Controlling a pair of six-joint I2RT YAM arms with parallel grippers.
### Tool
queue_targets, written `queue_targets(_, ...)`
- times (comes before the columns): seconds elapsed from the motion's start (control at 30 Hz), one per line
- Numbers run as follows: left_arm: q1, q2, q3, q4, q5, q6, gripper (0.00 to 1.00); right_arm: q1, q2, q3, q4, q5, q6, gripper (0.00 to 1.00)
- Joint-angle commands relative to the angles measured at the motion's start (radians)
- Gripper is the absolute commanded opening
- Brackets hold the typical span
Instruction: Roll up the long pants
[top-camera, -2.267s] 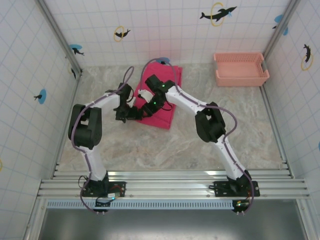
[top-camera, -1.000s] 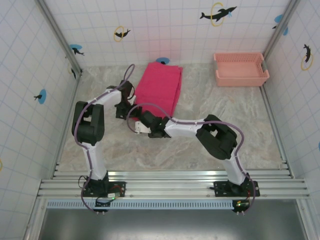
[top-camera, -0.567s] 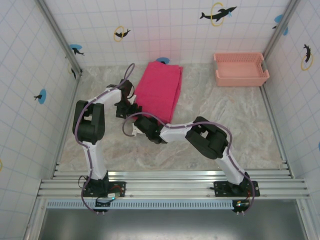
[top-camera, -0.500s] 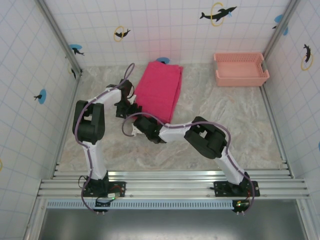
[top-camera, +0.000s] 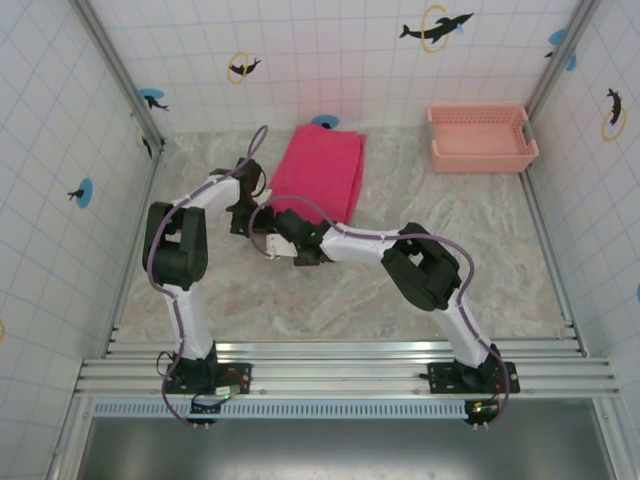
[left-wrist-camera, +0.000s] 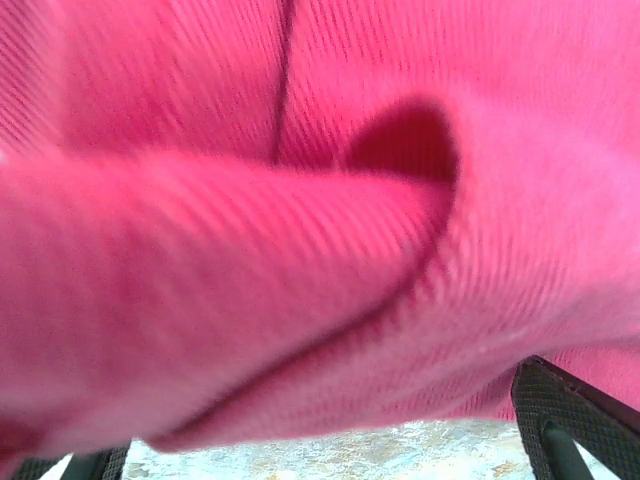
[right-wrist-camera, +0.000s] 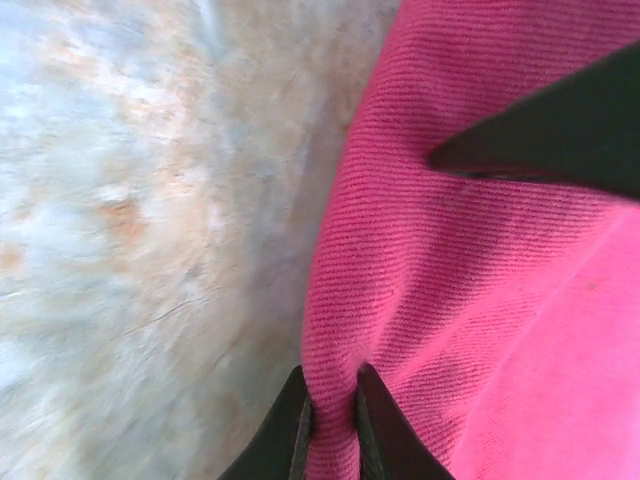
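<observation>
My right jaws pinch the near left edge of the long pants (top-camera: 318, 180); my left jaws stand spread around a fold beside them. Bare counter (top-camera: 400, 290) lies open on my side.

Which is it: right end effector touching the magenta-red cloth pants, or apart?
Touching. Right wrist view: the right end effector pinches a fold of the magenta-red pants.

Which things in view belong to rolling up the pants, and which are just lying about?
Job: long pants; left pincer, open at their edge; right pincer, pinching a cloth fold.
Lying about: salmon basket, far right, apart from the pants.
</observation>
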Motion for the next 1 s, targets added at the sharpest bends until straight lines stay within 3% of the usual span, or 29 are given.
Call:
queue_targets(0.0, 0.021, -0.112, 0.05, -0.093, -0.055, 0.076, 0.97, -0.027, -0.032, 0.08, -0.353, -0.352, 0.122, 0.02)
queue_targets(0.2, 0.026, -0.243, 0.067, -0.14, -0.087, 0.094, 0.98, -0.069, -0.047, 0.125, -0.422, -0.678, 0.239, 0.01)
queue_targets(0.57, 0.027, -0.453, -0.141, -0.107, -0.104, 0.128, 0.98, -0.146, -0.023, 0.14, -0.347, -1.227, 0.505, 0.0)
queue_targets(0.7, 0.026, -0.499, -0.193, -0.096, -0.096, 0.142, 0.97, -0.175, -0.008, 0.171, -0.335, -1.317, 0.589, 0.0)
queue_targets(0.83, 0.026, -0.515, -0.21, -0.097, -0.077, 0.146, 0.97, -0.211, 0.002, 0.157, -0.305, -1.298, 0.64, 0.0)
queue_targets(0.97, 0.023, -0.52, -0.239, -0.08, -0.04, 0.136, 0.97, -0.254, -0.016, 0.048, -0.087, -1.273, 0.808, 0.0)
